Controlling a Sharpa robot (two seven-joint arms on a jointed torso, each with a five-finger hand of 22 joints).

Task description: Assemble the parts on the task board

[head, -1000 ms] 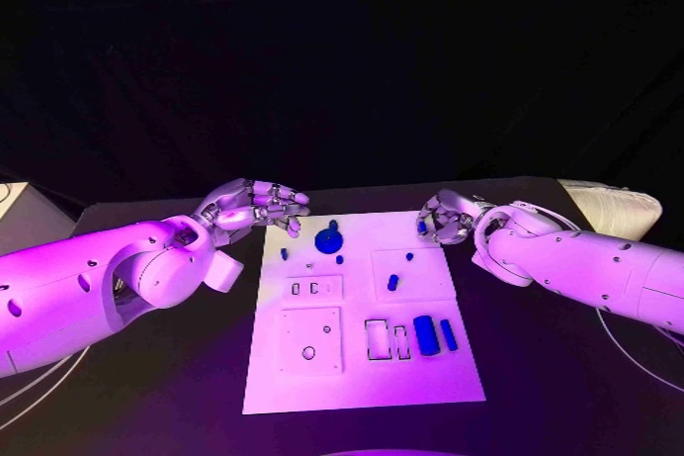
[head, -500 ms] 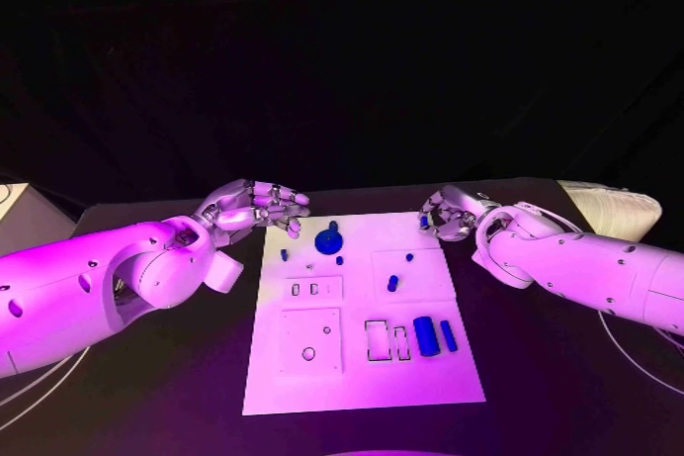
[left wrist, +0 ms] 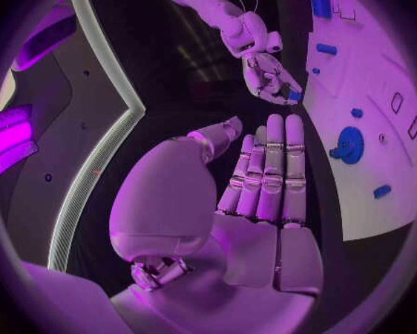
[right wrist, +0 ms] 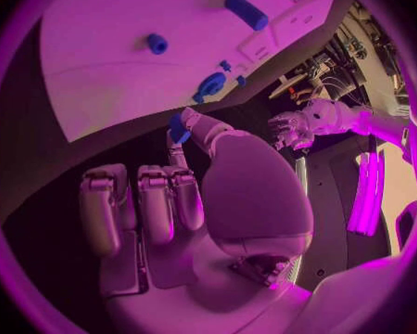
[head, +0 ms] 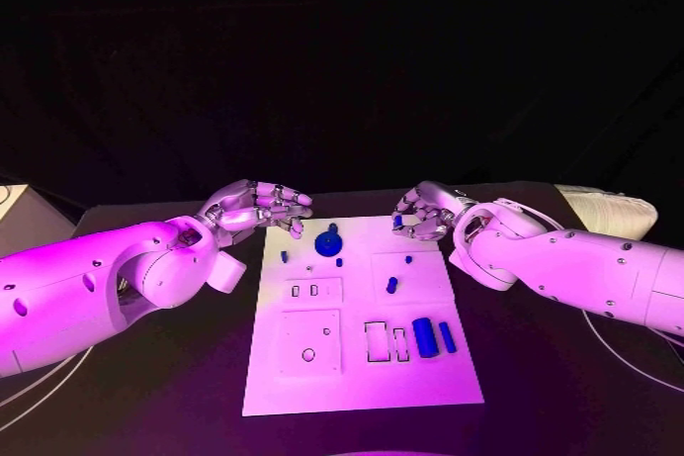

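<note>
Blue small plastic peg (right wrist: 178, 130) pinched between thumb and a fingertip of the right robot hand (head: 423, 211), other fingers curled in beside it. Held aloft over the far edge of the flat white task board (head: 364, 377), clear of the surface, likely so as to travel to a seat without dragging across other pieces. Gripped near one end, probably to leave the other end free for entering a hole. Target recess not possible to tell.

Left robot hand (head: 257, 207) released, grasping nothing: fingers straight and side by side, thumb apart, hovering off the board's far corner, across from the right robot hand. Seemingly parked there to leave the board open to the working hand, yet near enough to steady the plate.

Just beyond the left robot hand's fingertips, round blue disc (head: 329, 242) seated on the board, small blue studs near it. Between both hands and nearer the robot, short blue pin (head: 392, 283) alone at mid-board. Well back from the right robot hand, toward the robot, thick blue cylinder (head: 425, 334) and slim blue bar (head: 448, 335) lying side by side next to empty rectangular slots (head: 378, 339), presumably laid out beside their own seats. Board itself flat on the black table (head: 171, 377), square to the robot for equal reach from either side.
</note>
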